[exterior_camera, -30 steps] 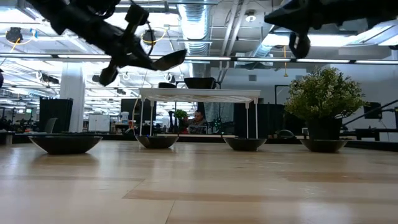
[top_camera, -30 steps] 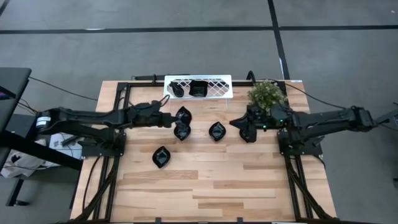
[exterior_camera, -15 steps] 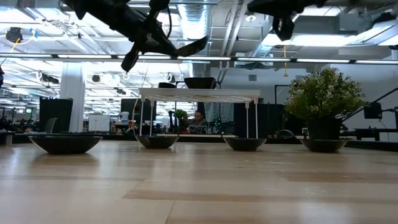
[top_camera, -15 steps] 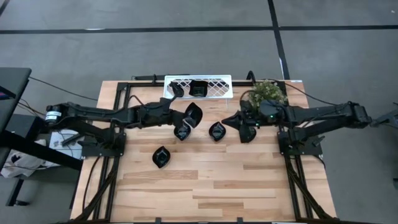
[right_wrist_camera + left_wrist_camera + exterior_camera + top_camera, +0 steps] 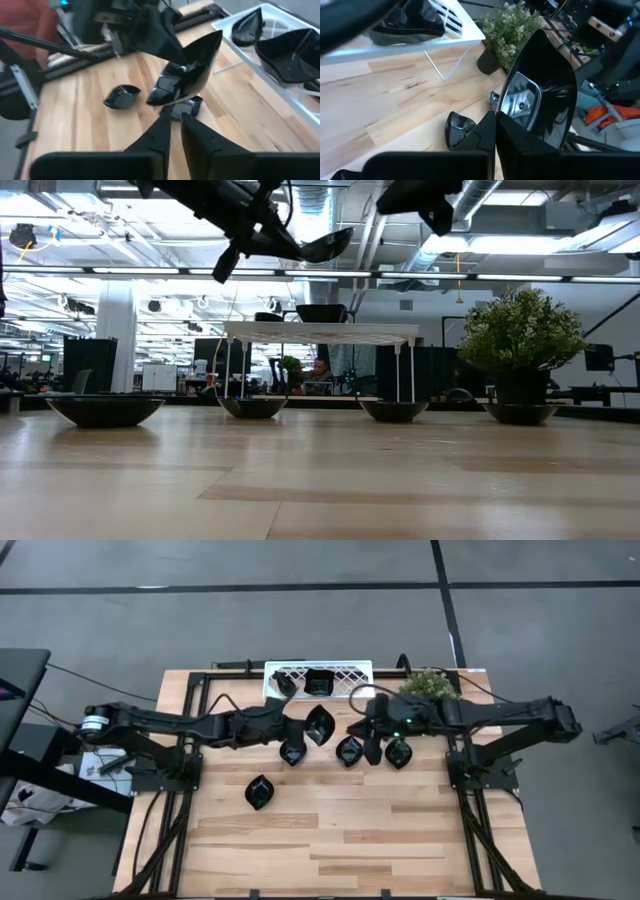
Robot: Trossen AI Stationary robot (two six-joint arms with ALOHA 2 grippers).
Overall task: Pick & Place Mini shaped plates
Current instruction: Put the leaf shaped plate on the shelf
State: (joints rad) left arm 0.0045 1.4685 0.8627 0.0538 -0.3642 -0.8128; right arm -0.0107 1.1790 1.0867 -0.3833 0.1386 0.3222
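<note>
Plates [image 5: 260,791]: seven (two racked)

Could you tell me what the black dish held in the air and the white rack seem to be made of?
The dish in the left gripper looks like glossy black ceramic or plastic: it mirrors lights. The rack looks like white-painted metal or plastic lattice; which one is unclear.

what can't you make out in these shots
- Right gripper fingers, high view: the arm covers them, so open or shut is unclear.
- Two plates on the white rack, low view: only their edges show above its top.
- Potted plant, high view: the right arm partly covers it.
</note>
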